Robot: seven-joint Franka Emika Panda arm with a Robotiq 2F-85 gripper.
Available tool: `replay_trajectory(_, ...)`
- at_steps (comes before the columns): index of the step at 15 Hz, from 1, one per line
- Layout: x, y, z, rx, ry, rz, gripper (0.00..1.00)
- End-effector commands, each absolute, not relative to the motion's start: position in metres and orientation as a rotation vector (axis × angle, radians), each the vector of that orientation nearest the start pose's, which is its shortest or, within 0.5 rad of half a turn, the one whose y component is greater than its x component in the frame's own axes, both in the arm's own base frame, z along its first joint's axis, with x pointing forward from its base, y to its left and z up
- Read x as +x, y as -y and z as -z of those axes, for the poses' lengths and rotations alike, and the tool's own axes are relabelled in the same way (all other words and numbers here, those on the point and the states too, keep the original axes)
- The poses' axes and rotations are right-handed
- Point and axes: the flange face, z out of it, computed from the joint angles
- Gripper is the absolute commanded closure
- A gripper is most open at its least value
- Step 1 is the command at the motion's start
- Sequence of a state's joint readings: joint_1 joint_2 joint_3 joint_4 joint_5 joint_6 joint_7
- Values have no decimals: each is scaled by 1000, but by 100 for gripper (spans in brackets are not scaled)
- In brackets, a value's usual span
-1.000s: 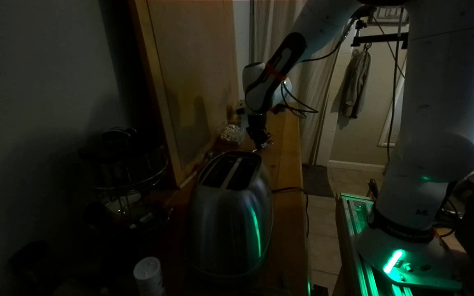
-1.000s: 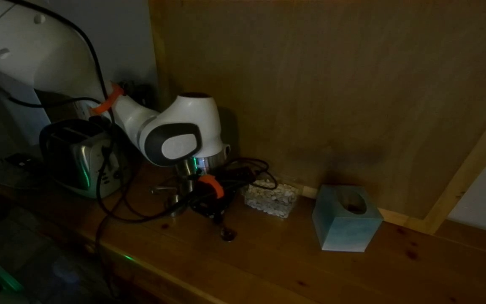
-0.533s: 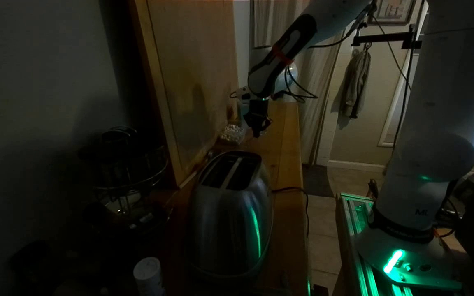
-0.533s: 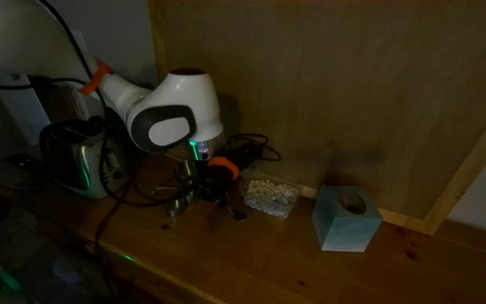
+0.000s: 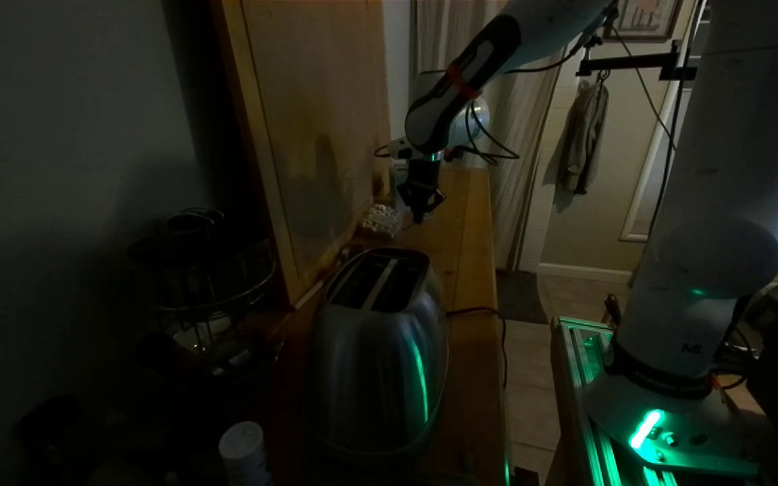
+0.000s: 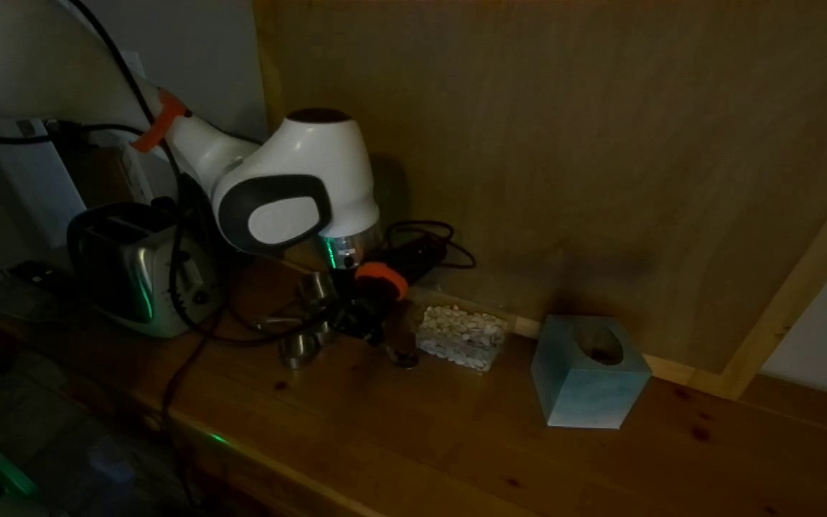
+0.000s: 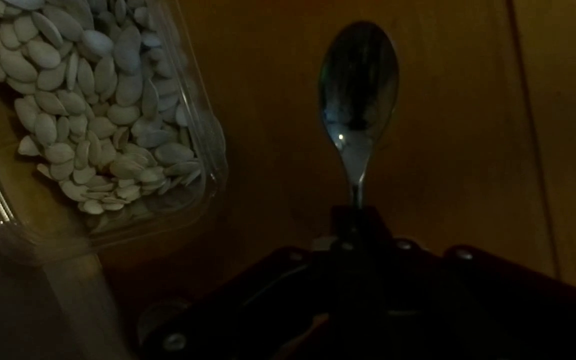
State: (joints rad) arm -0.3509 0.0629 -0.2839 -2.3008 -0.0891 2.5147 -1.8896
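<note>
My gripper [image 7: 355, 217] is shut on the handle of a metal spoon [image 7: 359, 82]. The spoon's bowl points away from the fingers, and most of its handle is hidden between and behind them. A clear plastic container [image 7: 215, 155] of pale flat seeds [image 7: 83, 120] lies to the left of the spoon in the wrist view. In an exterior view the gripper [image 6: 374, 339] is above the wooden counter, with the spoon [image 6: 405, 359] just beside the container [image 6: 460, 345]. The gripper also shows dark in an exterior view [image 5: 419, 217], near the container [image 5: 381, 221].
Metal cups [image 6: 300, 350] with handles stand beside the gripper. A toaster [image 6: 144, 266] is farther along the counter. A blue tissue box [image 6: 586, 391] stands past the container. A wooden board [image 6: 564, 143] rises behind. A cable hangs from the arm. The scene is dim.
My gripper has lifted the spoon higher over the counter. Most of this came in the first half second; since then it rose only slightly.
</note>
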Motion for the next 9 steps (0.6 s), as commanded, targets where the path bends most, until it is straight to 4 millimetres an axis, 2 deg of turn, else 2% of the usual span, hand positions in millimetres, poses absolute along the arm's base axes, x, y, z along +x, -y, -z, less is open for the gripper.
replay_trajectory(1, 435, 314, -342, -2585, 2071, -8, 98)
replay_trajectory(5, 455, 301, -366, -2403, 2231, 160, 98)
replay_trajectory(6, 441, 312, -373, -2350, 2299, 188, 98)
replay_trajectory(9, 446, 321, -394, -2182, 2445, 282, 98)
